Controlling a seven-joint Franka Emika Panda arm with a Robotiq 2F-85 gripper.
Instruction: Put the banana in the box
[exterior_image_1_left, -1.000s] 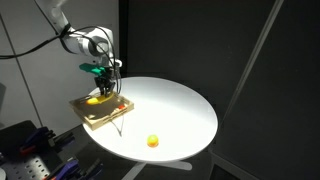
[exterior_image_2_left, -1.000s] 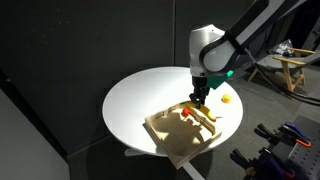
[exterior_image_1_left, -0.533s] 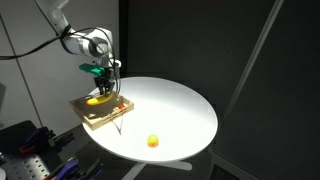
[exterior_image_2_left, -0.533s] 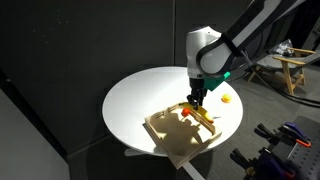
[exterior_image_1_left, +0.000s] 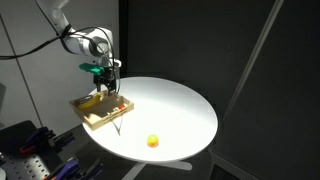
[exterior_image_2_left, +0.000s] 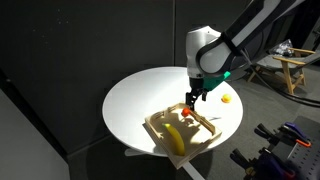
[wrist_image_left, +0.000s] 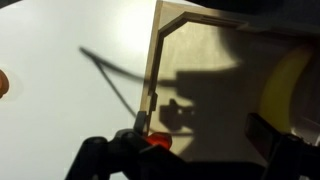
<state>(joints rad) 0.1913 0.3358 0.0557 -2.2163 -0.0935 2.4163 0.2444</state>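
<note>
Banana is now lying loose on the floor of the box, at the end nearest this camera. Half a second back it was hanging up at the fingertips. Reading that as released: the placing is looking done, with only the retreat remaining. Its long axis is running from the box's middle out toward the near corner, one tip pointing roughly at the camera, the curve lying flat. Just behind, the gripper is hovering over the far part of the box, clear of the fruit. Wrist view is showing its fingers spread wide with nothing between them, the small red ball close by. Farther off, the small orange ball is sitting on the white table, outside the box.
</note>
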